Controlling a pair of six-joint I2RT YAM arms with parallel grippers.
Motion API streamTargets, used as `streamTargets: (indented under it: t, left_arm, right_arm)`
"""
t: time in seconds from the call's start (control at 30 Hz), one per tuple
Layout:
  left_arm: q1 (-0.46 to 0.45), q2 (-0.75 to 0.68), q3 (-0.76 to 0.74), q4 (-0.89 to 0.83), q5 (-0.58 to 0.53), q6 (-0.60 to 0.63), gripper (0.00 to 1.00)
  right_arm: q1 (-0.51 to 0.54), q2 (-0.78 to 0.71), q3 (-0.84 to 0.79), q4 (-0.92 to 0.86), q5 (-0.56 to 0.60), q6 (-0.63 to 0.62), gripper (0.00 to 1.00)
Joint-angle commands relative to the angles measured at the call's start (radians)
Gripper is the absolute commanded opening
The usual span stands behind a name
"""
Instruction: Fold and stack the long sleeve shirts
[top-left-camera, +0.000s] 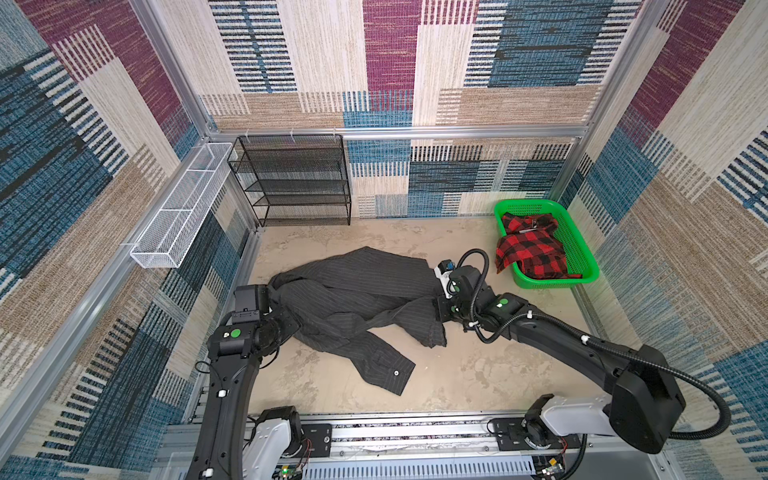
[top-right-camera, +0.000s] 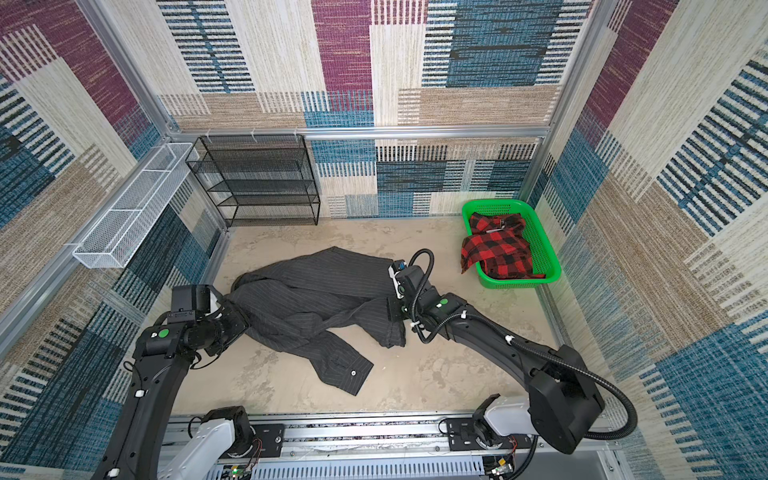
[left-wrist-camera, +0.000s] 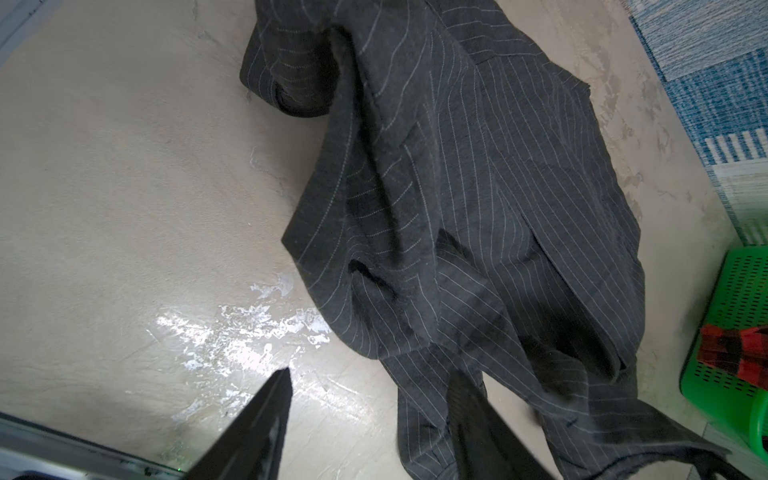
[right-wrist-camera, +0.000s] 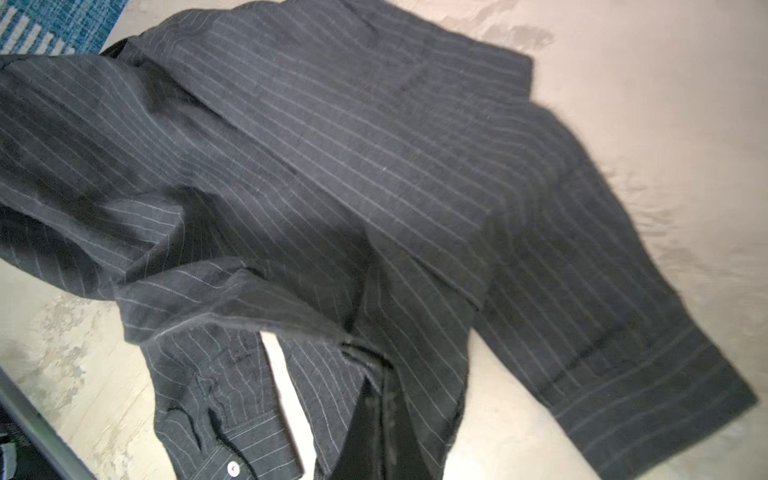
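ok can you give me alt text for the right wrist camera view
A dark grey pinstriped shirt lies crumpled across a beige table, filling most of the view. The right gripper is shut, pinching a bunched fold of it, near a cuff with a white button.

The pinstriped shirt (top-left-camera: 353, 299) is matt charcoal woven cloth, softly creased, with a glossy white button (top-left-camera: 396, 373) at its cuff. Under the left tool (left-wrist-camera: 370, 376), whose fingers (left-wrist-camera: 266, 415) are matt black, the beige counter (left-wrist-camera: 124, 208) looks plaster-rough with shiny scuffed patches. Beyond the right tool (top-left-camera: 439, 309), a glossy green perforated plastic basket (top-left-camera: 548, 283) holds the checked shirt (top-left-camera: 532, 249), soft matt cloth.
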Motion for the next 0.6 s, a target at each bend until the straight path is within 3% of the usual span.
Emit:
streamTargets:
  t: [0.0,0.2,0.4,0.57]
  left_arm:
    - [0.001,0.000,-0.011,0.026,0.059,-0.024,0.64]
    - [0.003,-0.023,-0.014,-0.019,0.045,-0.015,0.69]
    - [0.023,-0.075,-0.017,-0.073,-0.045,-0.040,0.71]
    - [0.091,-0.119,-0.097,-0.031,0.027,-0.074,0.72]
  right_arm:
    - [-0.031,-0.024,0.005,-0.060,0.048,-0.064,0.04]
    - [-0.104,0.012,0.001,-0.006,0.034,-0.120,0.04]
    - [-0.139,0.067,0.051,0.018,0.019,-0.157,0.04]
    - [-0.149,0.095,0.086,0.019,0.005,-0.179,0.04]
